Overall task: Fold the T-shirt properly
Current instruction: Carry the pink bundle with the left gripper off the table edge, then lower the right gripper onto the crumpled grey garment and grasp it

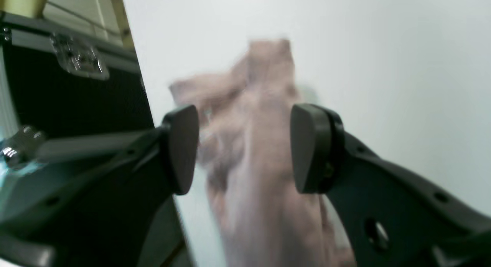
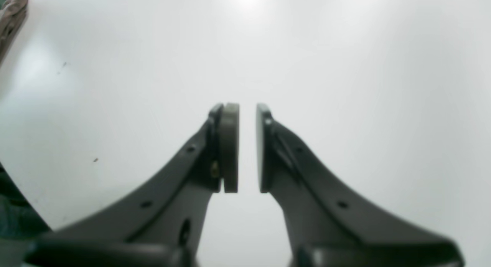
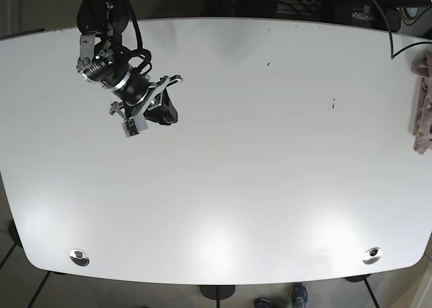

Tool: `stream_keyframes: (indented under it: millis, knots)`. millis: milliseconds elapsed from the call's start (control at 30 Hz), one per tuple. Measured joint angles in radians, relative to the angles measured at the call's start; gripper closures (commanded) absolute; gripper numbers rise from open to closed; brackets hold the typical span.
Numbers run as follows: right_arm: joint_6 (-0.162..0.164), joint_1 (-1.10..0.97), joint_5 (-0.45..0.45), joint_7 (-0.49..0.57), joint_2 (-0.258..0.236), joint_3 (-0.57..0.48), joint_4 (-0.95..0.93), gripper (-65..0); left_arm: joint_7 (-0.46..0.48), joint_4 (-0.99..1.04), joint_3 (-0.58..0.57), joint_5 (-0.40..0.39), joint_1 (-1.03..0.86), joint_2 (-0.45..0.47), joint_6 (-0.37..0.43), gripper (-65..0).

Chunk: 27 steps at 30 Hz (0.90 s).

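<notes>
The T-shirt point(image 3: 422, 104) is pinkish-beige and lies crumpled at the far right edge of the white table point(image 3: 270, 159). In the left wrist view the shirt point(image 1: 261, 152) is blurred and sits just beyond my left gripper point(image 1: 245, 148), whose jaws are part open and not touching it. That arm is out of the base view. My right gripper point(image 3: 174, 80) hovers over the table's far left, away from the shirt. In the right wrist view the right gripper point(image 2: 247, 148) has its pads almost together with nothing between them. A corner of the shirt point(image 2: 11, 14) shows at the top left.
A black case with metal trim and a latch point(image 1: 78, 58) stands beside the table at the left of the left wrist view. Two round metal fittings point(image 3: 79, 257) point(image 3: 372, 254) sit near the table's front edge. Small dark specks point(image 3: 333, 104) mark the tabletop.
</notes>
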State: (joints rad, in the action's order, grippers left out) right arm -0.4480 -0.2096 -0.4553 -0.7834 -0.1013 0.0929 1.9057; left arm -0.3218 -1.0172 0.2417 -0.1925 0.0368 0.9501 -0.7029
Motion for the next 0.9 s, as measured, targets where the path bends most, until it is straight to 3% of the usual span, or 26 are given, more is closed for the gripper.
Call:
stream_keyframes:
  millis: [167, 300, 500, 633, 767, 900]
  knots:
    - [-0.001, -0.023, 0.000, 0.000, -0.018, -0.001, 0.011, -6.5, -0.106, -0.407, 0.089, -0.017, -0.074, -0.174, -0.005, -34.4]
    - [0.000, -0.025, 0.003, 0.002, -0.023, 0.000, 0.010, -6.5, -0.162, -0.652, 0.096, 0.034, -0.126, -0.330, -0.005, -34.4]
    - [0.000, -0.049, 0.004, -0.002, -0.029, 0.002, 0.027, -6.5, -0.238, -0.949, 0.033, 0.332, -0.141, -0.762, -0.005, -34.4]
    - [0.000, -0.070, 0.004, 0.001, -0.029, 0.002, 0.033, -6.5, -0.248, -0.967, -0.002, 0.429, -0.228, -0.993, -0.006, -34.4]
    - [0.000, -0.069, 0.003, 0.001, -0.029, 0.002, 0.036, -6.5, -0.240, -0.969, 0.000, 0.432, -0.256, -1.060, -0.003, -34.4]
    - [0.000, -0.066, 0.004, 0.001, -0.027, 0.001, 0.036, -6.7, -0.239, -0.969, 0.006, 0.432, -0.255, -1.054, -0.001, -34.4]
